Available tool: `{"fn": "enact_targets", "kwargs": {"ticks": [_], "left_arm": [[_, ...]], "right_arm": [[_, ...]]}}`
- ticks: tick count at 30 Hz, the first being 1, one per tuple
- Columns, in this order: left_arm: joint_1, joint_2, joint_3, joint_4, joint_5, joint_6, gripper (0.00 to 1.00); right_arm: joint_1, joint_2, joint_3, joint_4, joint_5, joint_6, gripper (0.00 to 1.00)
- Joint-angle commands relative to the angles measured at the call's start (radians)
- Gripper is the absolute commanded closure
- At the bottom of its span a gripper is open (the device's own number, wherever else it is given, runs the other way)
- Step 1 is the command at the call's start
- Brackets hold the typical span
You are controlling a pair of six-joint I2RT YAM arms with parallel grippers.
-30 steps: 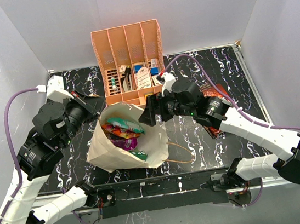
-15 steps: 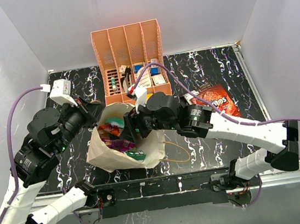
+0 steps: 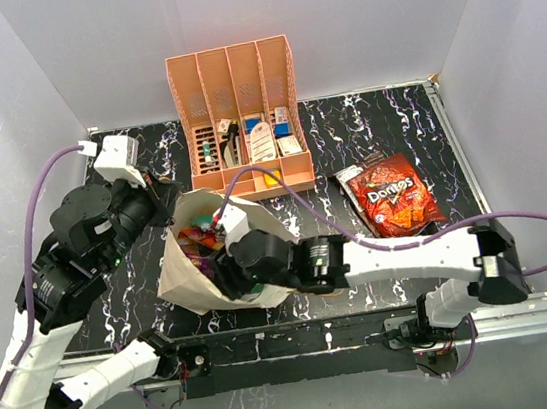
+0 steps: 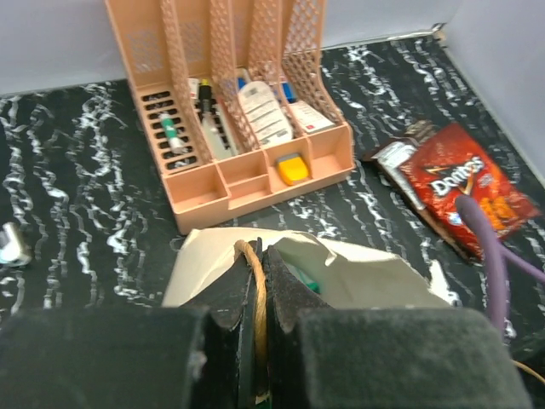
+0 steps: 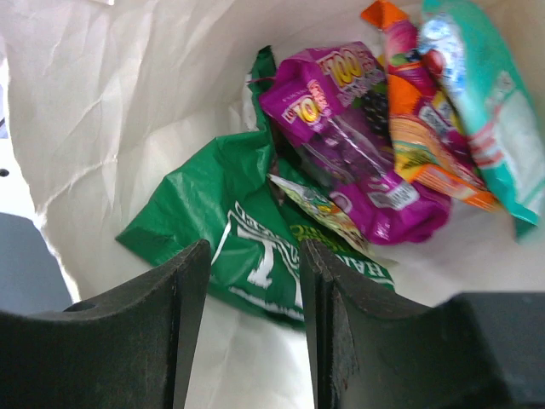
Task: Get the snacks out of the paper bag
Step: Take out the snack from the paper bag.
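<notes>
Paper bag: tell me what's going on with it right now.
The left end effector is shut on the cord handle of the paper bag, holding its mouth up. The right end effector is open inside the bag, poised over the green packet; the purple packet, orange packet and teal-white packet lie beside it. The red Doritos bag is already out on the table.

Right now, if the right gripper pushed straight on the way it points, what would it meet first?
Probably the green packet at the bottom of the paper bag, straight ahead between the right gripper's open fingers, though depth is unclear.
</notes>
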Motion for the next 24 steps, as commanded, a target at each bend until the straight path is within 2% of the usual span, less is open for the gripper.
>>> {"fn": "enact_targets", "kwargs": {"ticks": [1,4,7,10,13,17,24], "left_arm": [[0.004,0.024,0.120,0.053,-0.141,0.161,1.00],[0.004,0.027,0.131,0.071,-0.176,0.195,1.00],[0.004,0.022,0.119,0.071,-0.117,0.195,1.00],[0.004,-0.004,0.078,0.096,-0.023,0.182,1.00],[0.004,-0.057,0.001,0.127,0.144,0.173,1.00],[0.003,-0.143,-0.109,0.170,0.340,0.144,1.00],[0.004,-0.209,-0.224,0.266,0.483,0.105,1.00]], "right_arm": [[0.002,0.095,0.070,0.267,-0.012,0.009,0.52],[0.002,0.173,0.136,0.309,-0.052,-0.002,0.52],[0.002,0.208,0.159,0.308,-0.069,-0.001,0.52],[0.002,0.190,0.120,0.332,-0.074,0.008,0.51],[0.002,0.144,0.046,0.333,-0.044,0.025,0.49],[0.002,0.072,-0.031,0.241,0.021,0.027,0.46],[0.011,0.002,-0.065,0.049,0.141,0.010,0.46]]}}
